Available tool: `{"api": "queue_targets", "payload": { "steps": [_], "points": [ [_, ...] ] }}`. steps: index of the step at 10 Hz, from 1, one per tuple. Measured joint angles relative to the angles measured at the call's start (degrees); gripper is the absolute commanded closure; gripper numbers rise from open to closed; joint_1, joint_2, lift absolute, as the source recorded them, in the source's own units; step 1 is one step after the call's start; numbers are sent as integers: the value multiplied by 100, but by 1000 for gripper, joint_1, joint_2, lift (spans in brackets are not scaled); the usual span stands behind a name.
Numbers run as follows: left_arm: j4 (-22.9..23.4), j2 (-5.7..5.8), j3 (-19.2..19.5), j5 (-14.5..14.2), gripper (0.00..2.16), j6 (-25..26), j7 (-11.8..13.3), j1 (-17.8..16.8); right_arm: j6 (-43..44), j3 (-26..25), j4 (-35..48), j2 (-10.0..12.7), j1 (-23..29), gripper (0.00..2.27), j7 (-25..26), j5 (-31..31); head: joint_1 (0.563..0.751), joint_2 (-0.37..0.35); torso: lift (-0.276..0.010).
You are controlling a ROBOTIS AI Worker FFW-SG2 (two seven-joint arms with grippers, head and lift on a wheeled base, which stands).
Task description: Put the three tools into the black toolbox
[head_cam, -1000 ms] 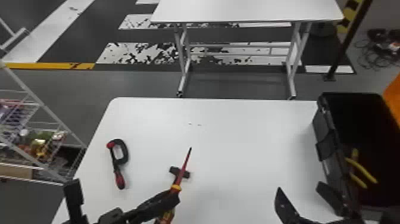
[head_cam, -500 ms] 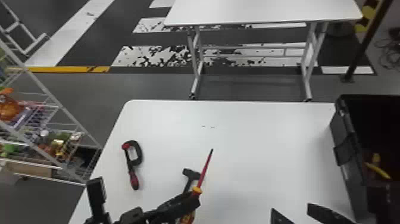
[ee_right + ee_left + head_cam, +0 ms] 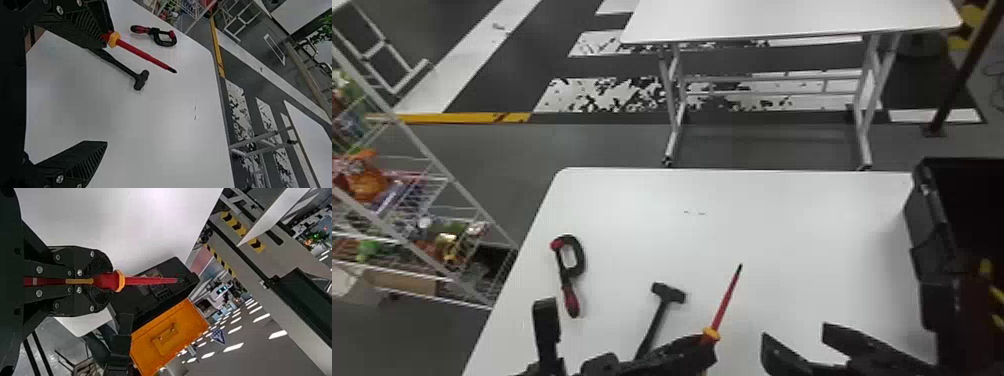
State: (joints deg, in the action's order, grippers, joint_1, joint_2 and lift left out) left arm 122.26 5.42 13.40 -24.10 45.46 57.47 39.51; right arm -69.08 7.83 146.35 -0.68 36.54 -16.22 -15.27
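Note:
My left gripper [image 3: 711,345] is shut on the red-and-yellow screwdriver [image 3: 727,305], whose shaft points away over the table. In the left wrist view, the gripper [image 3: 107,282] clasps the handle, with the screwdriver's shaft [image 3: 150,280] sticking out. My right gripper [image 3: 799,334] stands open to the right of the screwdriver; its fingers are parted in the right wrist view [image 3: 107,92]. A black hammer [image 3: 668,294] lies left of the screwdriver, its handle partly hidden by the left gripper. Farther left lies a red-and-black clamp [image 3: 573,272]. The black toolbox [image 3: 929,225] is at the right.
Yellow-handled pliers [image 3: 987,270] are inside the toolbox, whose orange lid [image 3: 168,338] stands open in the left wrist view. The white table [image 3: 782,215] carries the tools. A wire rack [image 3: 447,175] stands left of it, and another table [image 3: 782,17] beyond.
The head view has turned left. My left gripper and the screwdriver have shifted right, off the hammer's head. My right gripper has moved left, from beside the toolbox toward the screwdriver.

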Motion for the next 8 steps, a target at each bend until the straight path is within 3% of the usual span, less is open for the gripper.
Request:
{"api": "queue_targets", "payload": {
  "steps": [4, 8],
  "points": [
    [52, 13, -600, 276, 1889, -14, -77, -103, 21, 227, -194, 67, -177, 130, 23, 9, 695, 162, -51],
    [40, 23, -817, 375, 1889, -23, -100, -146, 34, 414, -330, 68, -361, 151, 59, 18, 695, 160, -51]
  ]
}}
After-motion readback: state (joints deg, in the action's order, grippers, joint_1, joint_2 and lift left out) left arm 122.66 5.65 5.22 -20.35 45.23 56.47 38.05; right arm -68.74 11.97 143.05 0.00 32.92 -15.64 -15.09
